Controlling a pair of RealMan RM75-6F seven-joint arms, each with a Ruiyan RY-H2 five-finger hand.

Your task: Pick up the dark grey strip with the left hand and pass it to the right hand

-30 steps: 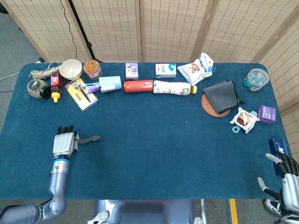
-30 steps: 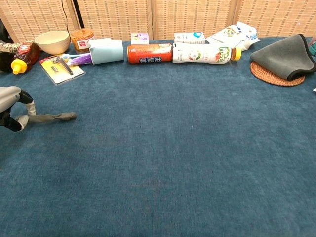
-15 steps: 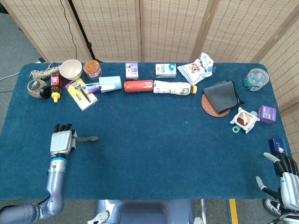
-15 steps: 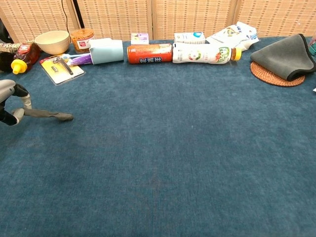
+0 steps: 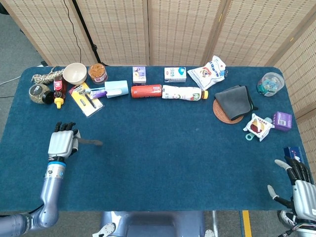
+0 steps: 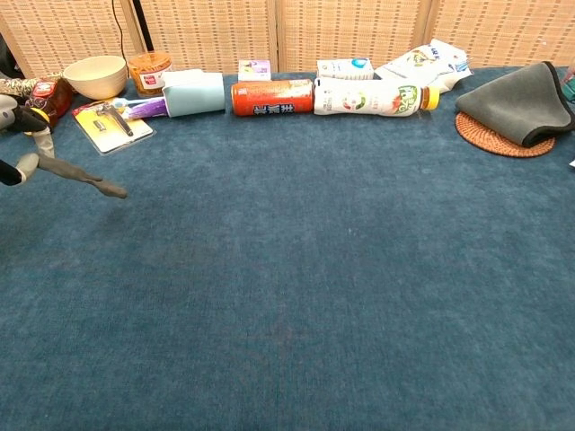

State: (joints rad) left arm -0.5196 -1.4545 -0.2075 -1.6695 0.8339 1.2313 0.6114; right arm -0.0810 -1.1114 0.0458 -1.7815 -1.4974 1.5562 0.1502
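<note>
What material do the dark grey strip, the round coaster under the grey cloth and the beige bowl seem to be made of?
Dark grey strip: probably soft rubber or fabric, matte; it droops from the left robot hand.
Round coaster: woven rattan or straw by its ribbed brown weave.
Beige bowl: smooth, slightly glossy, likely ceramic or plastic.

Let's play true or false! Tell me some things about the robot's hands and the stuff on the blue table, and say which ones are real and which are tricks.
1. The left hand holds one end of the dark grey strip. True.
2. The right hand is holding the red can. False: the right hand is at the near right corner with nothing in it, and the red can lies in the far row.
3. The grey cloth sits on a round woven coaster. True.
4. The beige bowl stands in the middle of the table. False: it is at the far left end.
5. The white bottle lies on its side beside the red can. True.
</note>
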